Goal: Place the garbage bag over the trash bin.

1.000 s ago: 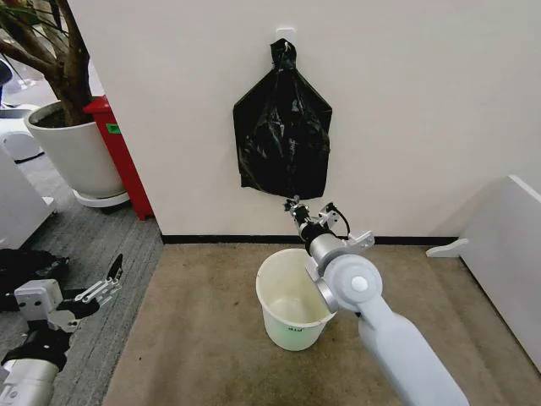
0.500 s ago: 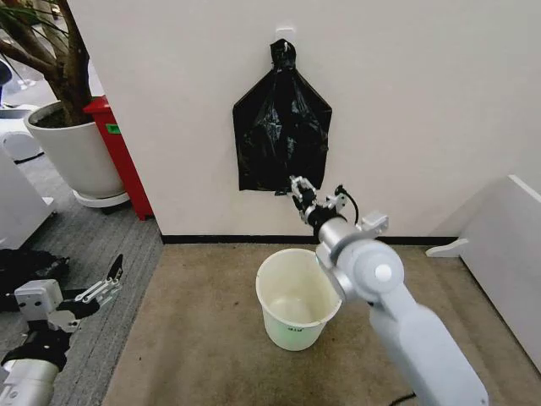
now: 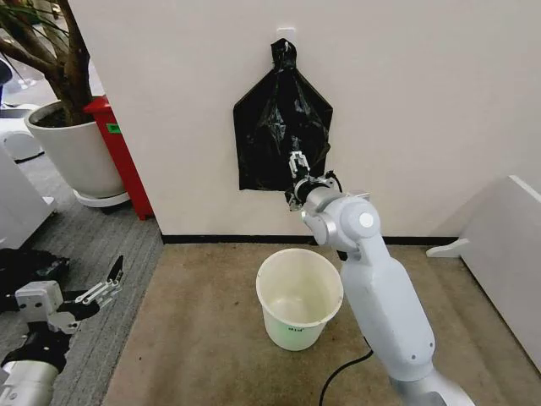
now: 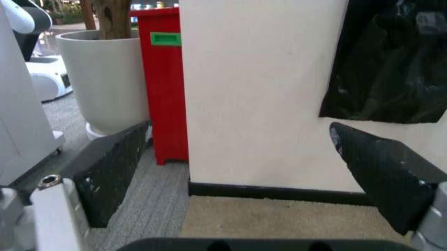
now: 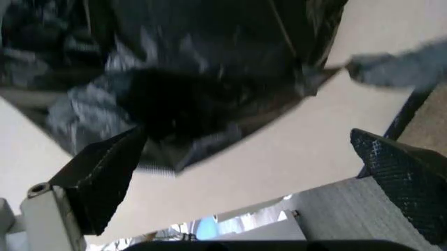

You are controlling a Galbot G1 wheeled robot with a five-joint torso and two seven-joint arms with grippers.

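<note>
Right gripper (image 3: 295,179), jaws spread wide, reaches the lower edge of the black bag bundle (image 3: 282,127) hanging on the wall above the trash bin (image 3: 299,297); left gripper (image 3: 108,282) waits open, low at the side.

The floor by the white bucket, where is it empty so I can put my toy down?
Bare carpet lies left of the trash bin, toward the grey floor. It's crowded behind the bin, where the right claw reaches the black bag bundle, and at the left claw.
</note>
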